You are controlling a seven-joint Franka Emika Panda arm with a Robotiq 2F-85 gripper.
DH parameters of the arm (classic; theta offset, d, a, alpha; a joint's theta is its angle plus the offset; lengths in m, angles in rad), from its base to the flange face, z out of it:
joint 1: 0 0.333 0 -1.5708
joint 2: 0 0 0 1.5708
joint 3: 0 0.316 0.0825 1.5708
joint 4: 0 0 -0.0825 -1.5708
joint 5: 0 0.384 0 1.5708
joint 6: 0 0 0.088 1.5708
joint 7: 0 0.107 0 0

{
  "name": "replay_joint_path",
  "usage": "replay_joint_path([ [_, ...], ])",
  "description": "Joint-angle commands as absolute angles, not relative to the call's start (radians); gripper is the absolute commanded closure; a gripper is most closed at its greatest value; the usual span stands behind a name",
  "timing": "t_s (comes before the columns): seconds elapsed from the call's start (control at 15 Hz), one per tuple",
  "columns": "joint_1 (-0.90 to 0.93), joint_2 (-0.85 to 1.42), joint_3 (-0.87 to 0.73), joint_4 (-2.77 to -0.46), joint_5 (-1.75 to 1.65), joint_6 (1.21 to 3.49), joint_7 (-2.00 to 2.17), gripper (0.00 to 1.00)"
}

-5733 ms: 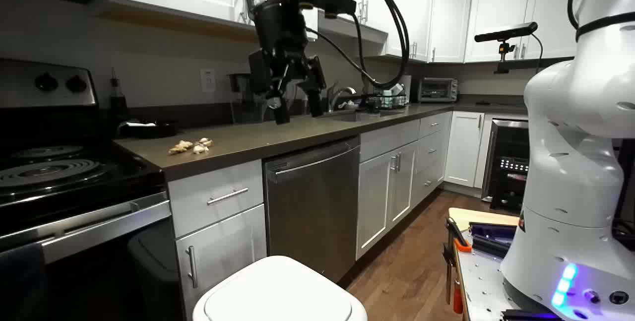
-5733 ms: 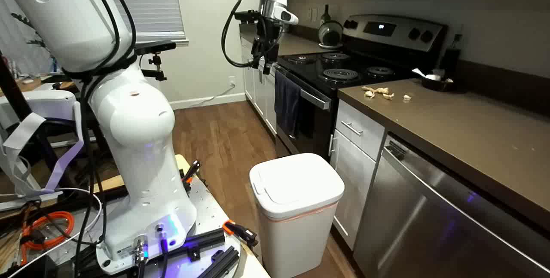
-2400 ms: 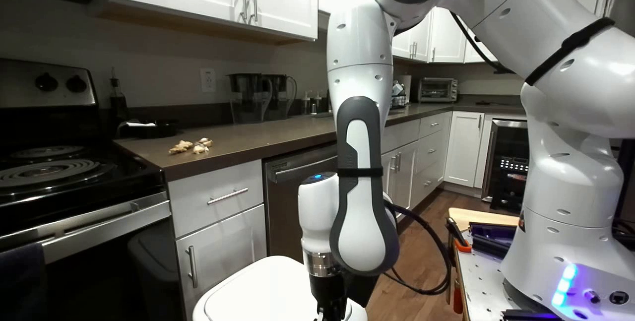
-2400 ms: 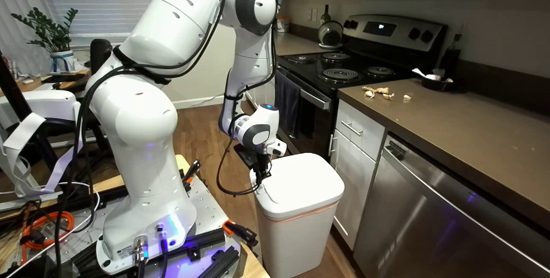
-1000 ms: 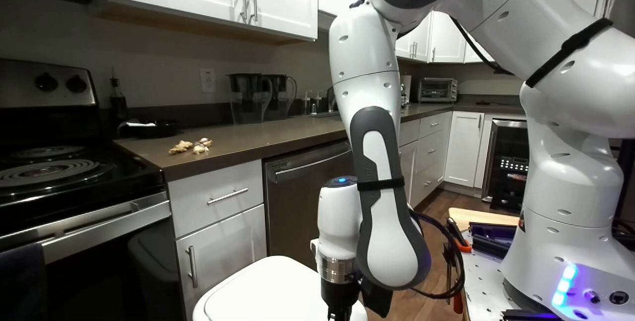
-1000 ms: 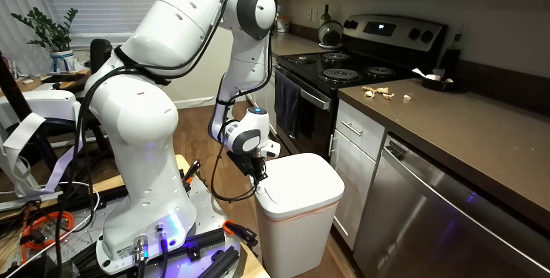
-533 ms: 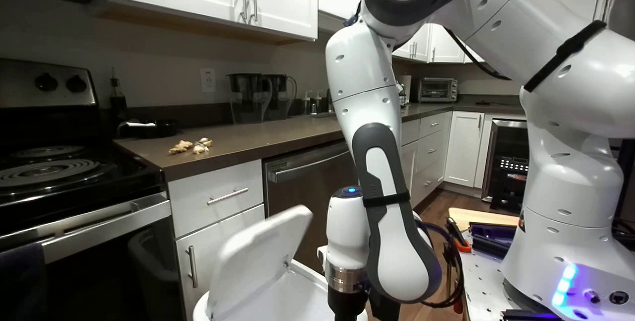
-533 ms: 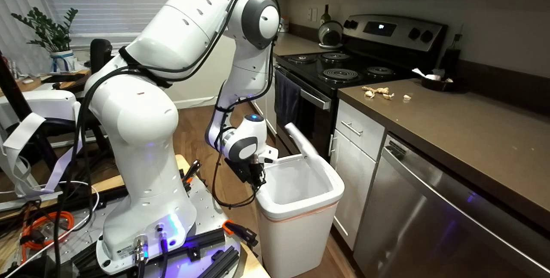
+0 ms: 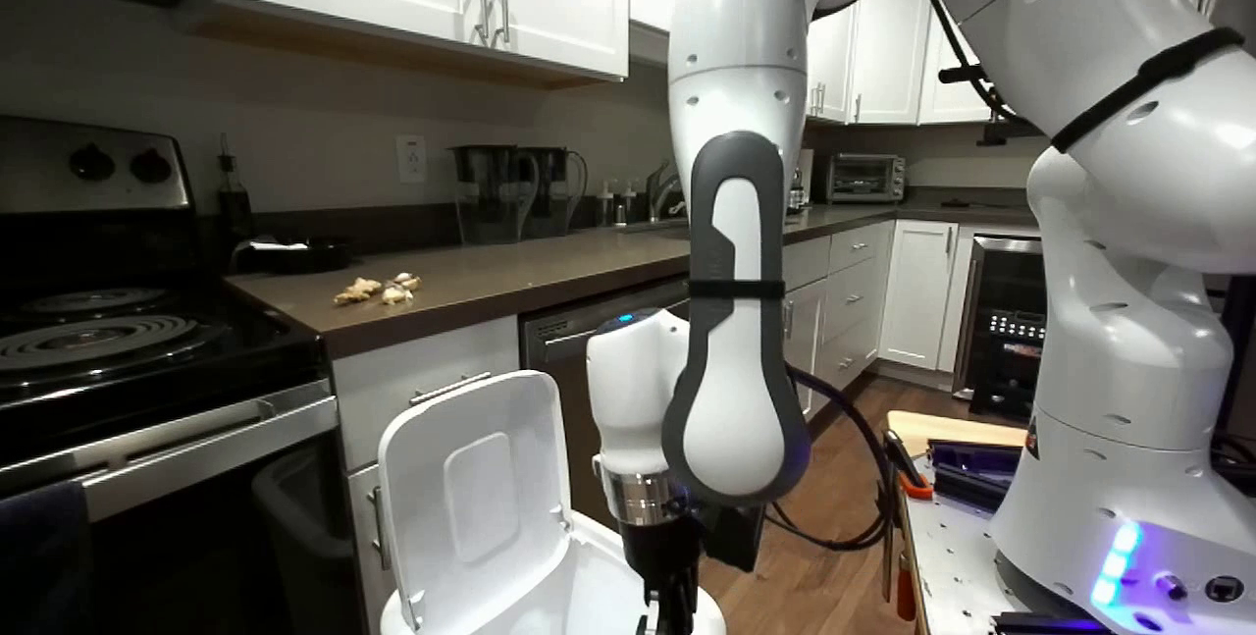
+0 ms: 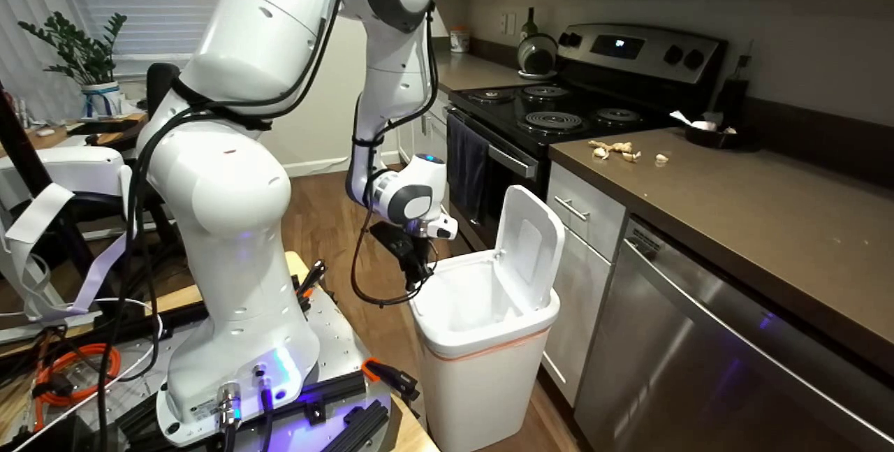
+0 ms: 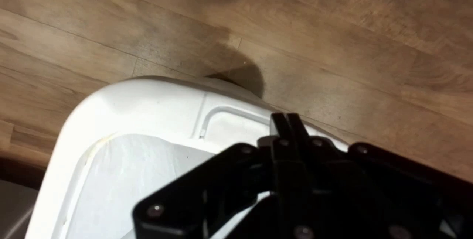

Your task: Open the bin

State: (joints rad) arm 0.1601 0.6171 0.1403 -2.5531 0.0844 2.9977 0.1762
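The white bin (image 10: 482, 389) stands on the floor with its lid (image 10: 531, 246) swung up, roughly upright on the stove-side edge. In an exterior view the lid's underside (image 9: 481, 498) shows a recessed panel. Over the rim on the robot's side hangs my gripper (image 11: 286, 116), its two fingers together and nothing visible between them. The wrist view shows the bin's rim (image 11: 147, 102) and a recessed press panel (image 11: 236, 126) just left of the fingertips. Whether they touch the rim cannot be told. In an exterior view the gripper (image 10: 419, 281) stands apart from the raised lid.
Cabinets and a stainless dishwasher (image 10: 698, 340) stand close behind the bin, below the counter (image 10: 733, 193). A stove (image 10: 552, 117) with a hanging towel (image 10: 466, 165) is near the lid. The robot's work table (image 10: 342, 340), with clamps, is beside the bin.
Earlier the lid lay flat and the gripper came down from high up to the bin's near edge. The lid has since sprung up to nearly upright, and the gripper has risen slightly.
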Motion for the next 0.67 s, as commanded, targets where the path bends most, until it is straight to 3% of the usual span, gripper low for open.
replay_joint_path([
  [0.0,0.193,0.440,0.120,-2.574,0.085,2.717,0.201,0.94],
  [0.33,0.160,0.292,0.121,-2.481,0.093,2.336,0.191,0.91],
  [0.4,0.157,0.274,0.115,-2.466,0.090,2.286,0.191,0.68],
  [0.6,0.147,0.237,0.099,-2.426,0.091,2.169,0.194,0.59],
])
